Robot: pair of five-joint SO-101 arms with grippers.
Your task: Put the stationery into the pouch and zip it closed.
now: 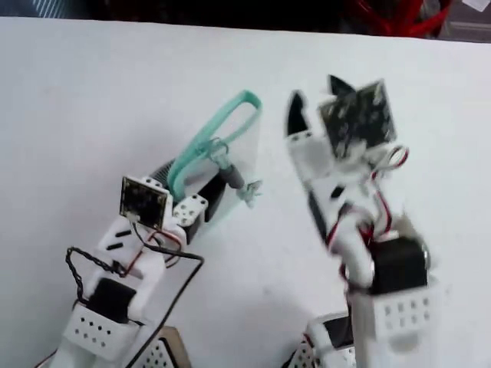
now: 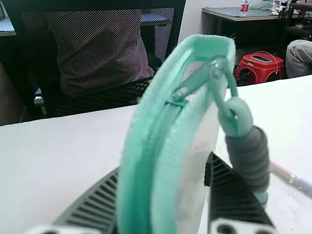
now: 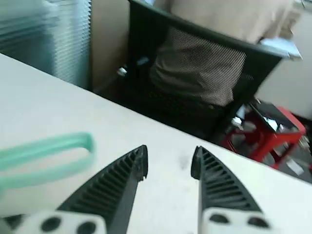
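Standing on edge mid-table (image 1: 92,92), the pouch (image 1: 222,146) is clamped between the left gripper's (image 1: 196,203) jaws, teal zipper uppermost and its pull (image 2: 195,83) dangling right. The left arm stretches low from the near left. Just right of the pouch, the right gripper (image 3: 169,156) hangs raised, jaws partway apart, holding nothing.

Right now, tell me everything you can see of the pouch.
The pouch has frosted see-through sides and a mint green fabric zipper band along its top edge. A metal slider carries a mint loop and a grey pull. The pouch stands on edge, zipper up, clamped between the jaws of the left gripper over the white table. How far it is zipped, I cannot tell.
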